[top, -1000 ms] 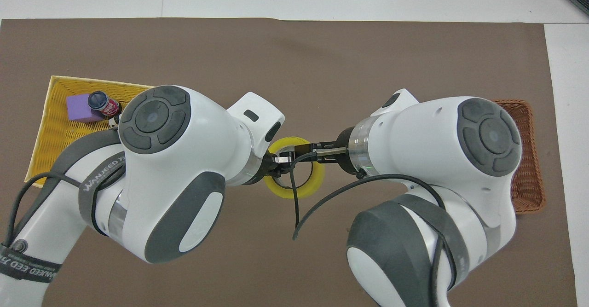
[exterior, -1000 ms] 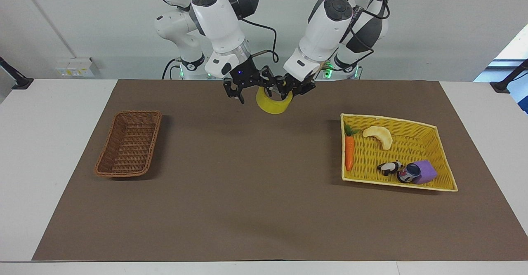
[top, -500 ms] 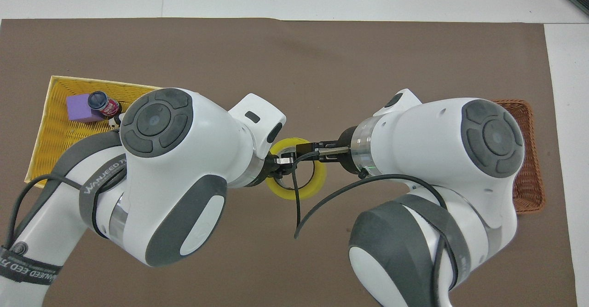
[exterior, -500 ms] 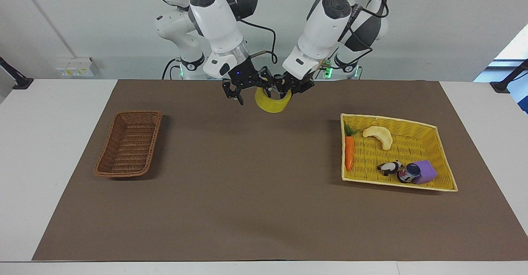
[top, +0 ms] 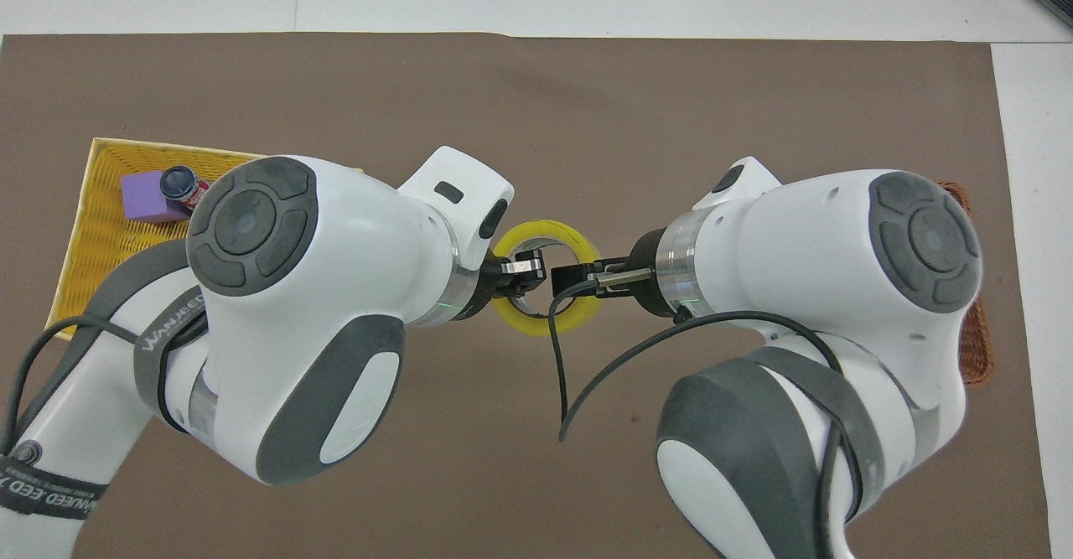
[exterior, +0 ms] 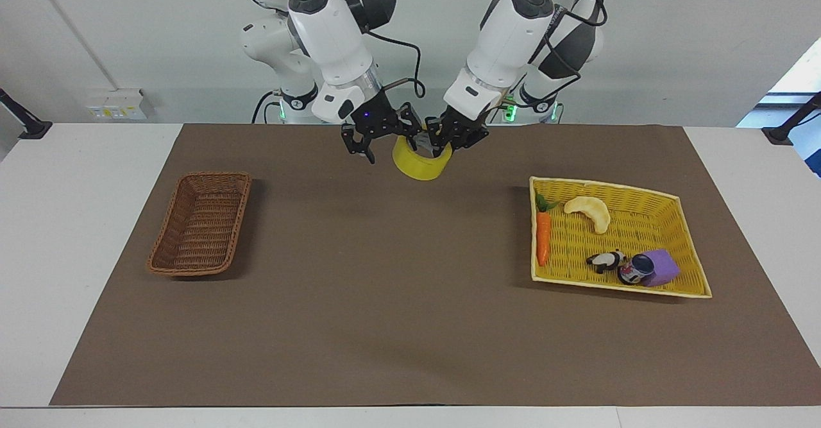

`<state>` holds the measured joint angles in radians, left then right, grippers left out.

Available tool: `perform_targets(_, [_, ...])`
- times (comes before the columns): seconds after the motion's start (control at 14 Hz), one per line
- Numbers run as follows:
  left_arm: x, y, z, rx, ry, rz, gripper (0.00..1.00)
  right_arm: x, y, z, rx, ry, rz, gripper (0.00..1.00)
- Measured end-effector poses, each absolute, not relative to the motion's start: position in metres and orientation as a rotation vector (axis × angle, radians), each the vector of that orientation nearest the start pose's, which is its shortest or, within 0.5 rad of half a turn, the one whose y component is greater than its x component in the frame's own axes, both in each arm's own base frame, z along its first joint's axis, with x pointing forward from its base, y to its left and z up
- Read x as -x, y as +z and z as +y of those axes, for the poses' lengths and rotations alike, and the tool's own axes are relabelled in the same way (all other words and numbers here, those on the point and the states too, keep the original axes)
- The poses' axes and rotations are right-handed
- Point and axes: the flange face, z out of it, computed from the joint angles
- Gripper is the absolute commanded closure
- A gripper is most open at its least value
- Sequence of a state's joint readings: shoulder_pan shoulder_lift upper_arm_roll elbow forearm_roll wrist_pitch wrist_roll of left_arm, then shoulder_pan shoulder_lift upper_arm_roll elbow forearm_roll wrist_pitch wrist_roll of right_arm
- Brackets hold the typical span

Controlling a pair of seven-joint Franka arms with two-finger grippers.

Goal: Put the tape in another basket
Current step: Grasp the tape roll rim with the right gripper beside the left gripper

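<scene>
**Tape goes up in the air, ready to swap hands**

The brown basket (exterior: 200, 222) sits at the right arm's end of the table. It is long and thin, woven from dark sticks, with sloping sides. Nothing is in it yet.

Next comes the right gripper (exterior: 390, 139). Its 2 fingers are spread wide. It hangs right beside the tape (exterior: 417, 166), at its rim. I cannot tell if it touches the tape.

The tape is a fat yellow ring that you can see through a bit, with a pale inside. It is up in the air over the middle of the brown mat (exterior: 410, 299) and between the 2 baskets.

The left gripper (exterior: 442, 142) has its fingers pressed together on the wall of the ring, so it is pinching the tape.

In the last second both arms have drifted a little toward the brown basket's end, with the tape between them. It looks like a hand-over: the right gripper must close before the left one lets go.

Last is the yellow basket (exterior: 603, 185), wide and woven. It holds a smooth orange carrot (exterior: 543, 239), a pale curved toy (exterior: 590, 212), a small panda (exterior: 605, 260), a round can (exterior: 635, 269) and a purple block (exterior: 664, 267).
</scene>
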<state>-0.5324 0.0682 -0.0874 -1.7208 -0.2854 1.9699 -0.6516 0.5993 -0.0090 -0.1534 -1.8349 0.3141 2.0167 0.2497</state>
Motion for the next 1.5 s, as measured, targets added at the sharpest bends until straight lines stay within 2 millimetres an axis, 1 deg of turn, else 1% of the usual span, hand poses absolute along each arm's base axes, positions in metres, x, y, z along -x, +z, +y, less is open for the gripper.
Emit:
perform_targets(0.14, [-0.480,0.555,-0.365,3.470,0.038,-0.204,1.00,-0.513,0.549,0.264,2.793,-0.103,-0.130,0.00])
perform_targets(0.29, [-0.479,0.555,-0.366,3.470,0.038,-0.201,1.00,-0.513,0.550,0.264,2.791,-0.108,-0.161,0.87])
perform_targets(0.36, [-0.478,0.554,-0.367,3.469,0.042,-0.198,1.00,-0.513,0.550,0.264,2.783,-0.109,-0.180,1.00])
perform_targets(0.57, [-0.476,0.551,-0.370,3.467,0.050,-0.189,1.00,-0.509,0.554,0.268,2.768,-0.108,-0.194,1.00])
perform_targets(0.86, [-0.474,0.551,-0.373,3.468,0.056,-0.198,1.00,-0.509,0.552,0.266,2.771,-0.097,-0.190,1.00])
perform_targets(0.93, [-0.474,0.552,-0.373,3.468,0.056,-0.198,0.46,-0.509,0.553,0.266,2.771,-0.098,-0.194,1.00])
perform_targets(1.0, [-0.474,0.552,-0.373,3.469,0.055,-0.198,0.00,-0.510,0.552,0.265,2.772,-0.097,-0.195,1.00])
perform_targets(1.14, [-0.473,0.559,-0.373,3.484,0.048,-0.198,0.00,-0.515,0.545,0.256,2.777,-0.095,-0.209,1.00])
perform_targets(1.29, [-0.476,0.559,-0.371,3.484,0.045,-0.208,0.00,-0.517,0.548,0.251,2.769,-0.108,-0.231,1.00])
perform_targets(1.5, [-0.483,0.558,-0.361,3.483,0.041,-0.228,0.00,-0.522,0.556,0.248,2.749,-0.150,-0.228,1.00])
